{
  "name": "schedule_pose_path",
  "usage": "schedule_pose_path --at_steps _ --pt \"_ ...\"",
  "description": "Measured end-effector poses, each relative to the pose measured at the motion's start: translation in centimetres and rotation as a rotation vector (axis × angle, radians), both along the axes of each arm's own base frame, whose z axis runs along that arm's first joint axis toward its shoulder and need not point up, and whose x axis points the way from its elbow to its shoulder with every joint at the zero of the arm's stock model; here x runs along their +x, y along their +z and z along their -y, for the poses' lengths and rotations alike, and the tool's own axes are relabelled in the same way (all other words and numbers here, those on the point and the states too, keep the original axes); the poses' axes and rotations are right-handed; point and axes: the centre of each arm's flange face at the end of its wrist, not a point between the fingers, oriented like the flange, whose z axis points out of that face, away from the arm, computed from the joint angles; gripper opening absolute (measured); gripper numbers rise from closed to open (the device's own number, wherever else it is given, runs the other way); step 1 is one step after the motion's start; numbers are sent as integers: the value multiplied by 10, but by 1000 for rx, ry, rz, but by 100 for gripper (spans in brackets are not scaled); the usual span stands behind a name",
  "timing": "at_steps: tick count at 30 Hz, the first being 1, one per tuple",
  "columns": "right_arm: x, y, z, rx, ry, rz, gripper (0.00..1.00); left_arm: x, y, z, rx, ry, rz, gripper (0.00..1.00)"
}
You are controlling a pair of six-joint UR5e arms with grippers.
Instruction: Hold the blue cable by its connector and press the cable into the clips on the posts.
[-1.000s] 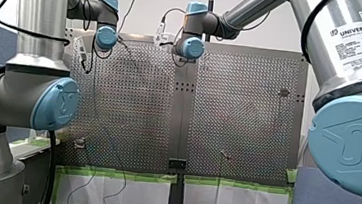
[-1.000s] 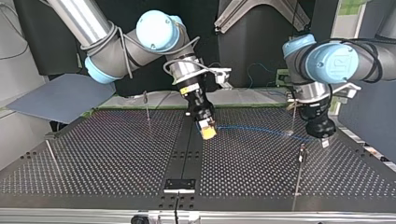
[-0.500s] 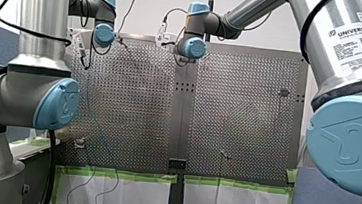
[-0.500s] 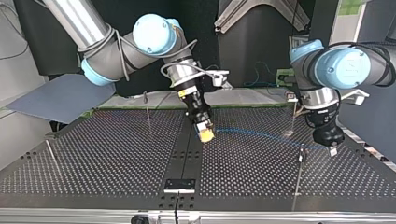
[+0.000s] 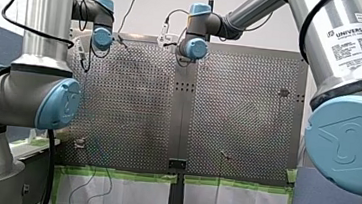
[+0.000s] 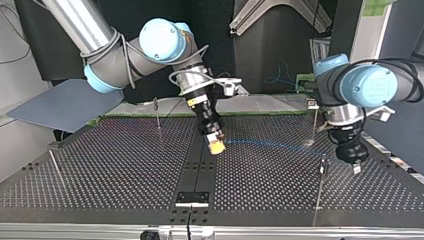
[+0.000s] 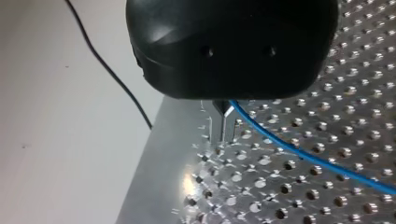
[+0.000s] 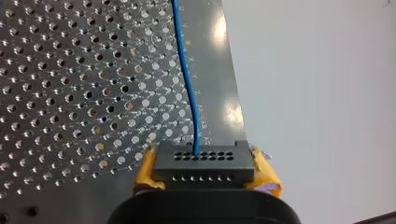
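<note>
In the right wrist view my right gripper (image 8: 204, 171) is shut on the black connector (image 8: 204, 161), a yellow pad on each side. The blue cable (image 8: 189, 84) leaves the connector and runs ahead over the perforated table (image 8: 70, 93). In the top view my right gripper (image 6: 216, 146) hangs low over the table's middle strip, and the blue cable (image 6: 280, 146) stretches from it to my left gripper (image 6: 356, 167) at the view's right. In the left wrist view my left gripper (image 7: 223, 137) has its metal fingers shut on the blue cable (image 7: 299, 151), just above the table.
Thin posts stand on the table: one (image 6: 322, 172) right beside my left gripper, one (image 6: 314, 122) behind it, one (image 6: 157, 114) at the back left and one (image 6: 56, 167) at the near left. A black cable (image 7: 112, 74) lies beyond the table's edge.
In the top view my left gripper has moved toward the near edge and a little right, past the post, taking the cable along. My right gripper has shifted slightly left with the connector.
</note>
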Motion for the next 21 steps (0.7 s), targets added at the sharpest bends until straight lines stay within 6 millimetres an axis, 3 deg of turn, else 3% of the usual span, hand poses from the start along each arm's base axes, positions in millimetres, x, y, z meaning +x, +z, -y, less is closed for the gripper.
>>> schedule_pose_path --at_steps 13,21 --pt "-10 -2 16 4 -33 0 0 19 -1 -9 -8 -20 6 0" --pt "-19 -4 32 4 -61 1 0 37 9 -12 -16 -32 30 0"
